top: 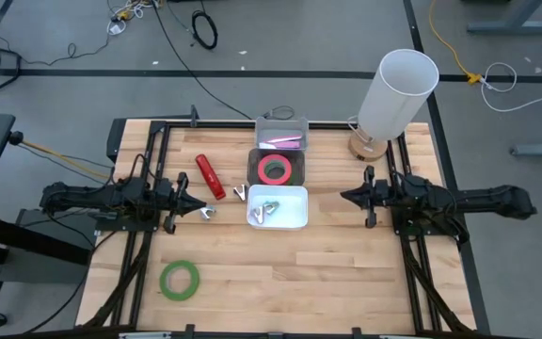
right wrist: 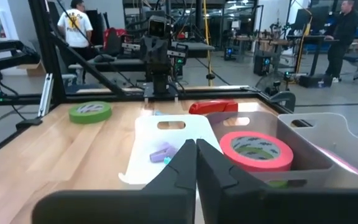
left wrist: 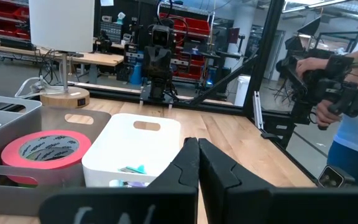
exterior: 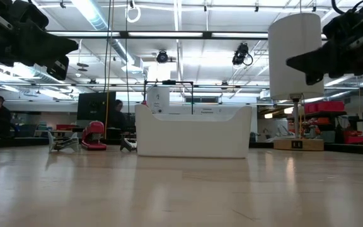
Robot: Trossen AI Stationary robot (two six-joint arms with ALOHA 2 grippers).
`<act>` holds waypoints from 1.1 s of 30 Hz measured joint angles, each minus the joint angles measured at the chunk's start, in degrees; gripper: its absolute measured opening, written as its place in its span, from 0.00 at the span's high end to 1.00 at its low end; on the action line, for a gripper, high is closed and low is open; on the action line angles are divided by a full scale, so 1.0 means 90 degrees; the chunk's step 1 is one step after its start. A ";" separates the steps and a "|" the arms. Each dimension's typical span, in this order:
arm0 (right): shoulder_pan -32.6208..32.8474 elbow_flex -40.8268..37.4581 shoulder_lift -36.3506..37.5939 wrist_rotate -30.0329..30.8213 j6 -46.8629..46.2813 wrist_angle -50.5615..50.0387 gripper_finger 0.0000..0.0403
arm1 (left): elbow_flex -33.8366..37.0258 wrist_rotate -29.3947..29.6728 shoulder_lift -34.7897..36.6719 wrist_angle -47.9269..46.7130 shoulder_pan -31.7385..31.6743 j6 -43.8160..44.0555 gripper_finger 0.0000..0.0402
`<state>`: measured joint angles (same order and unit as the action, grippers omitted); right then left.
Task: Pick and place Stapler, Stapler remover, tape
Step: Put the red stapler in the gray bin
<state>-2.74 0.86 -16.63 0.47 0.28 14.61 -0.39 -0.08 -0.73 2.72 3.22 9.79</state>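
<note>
Two arms wait at opposite edges of the wooden table (top: 327, 282), both empty, though sorting seems already under way. At the left edge, the left gripper (top: 199, 207) hovers with its fingers pressed together, nose toward the middle. Near the front edge sits a green tape roll (top: 180, 280), well apart from everything else. Just ahead of the left gripper lie a metal staple remover (top: 209, 214) and the red stapler (top: 209, 176), loose on the wood, probably staged for picking. Centrally, the dark bin (top: 254, 162) holds a pink tape roll (top: 275, 169); the white bin (top: 299, 217) in front of it holds small clips. At the right edge, the right gripper (top: 349, 197) waits, fingers together, holding nothing.
</note>
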 joint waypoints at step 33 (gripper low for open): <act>0.0144 0.0002 0.1785 -0.0328 -0.0479 -0.1541 0.97 | -0.0001 0.0000 0.0000 0.0000 0.0002 0.0001 0.99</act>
<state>-1.45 0.89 -0.57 -2.48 -4.03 0.73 -0.40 -0.07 -0.73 2.72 3.24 9.80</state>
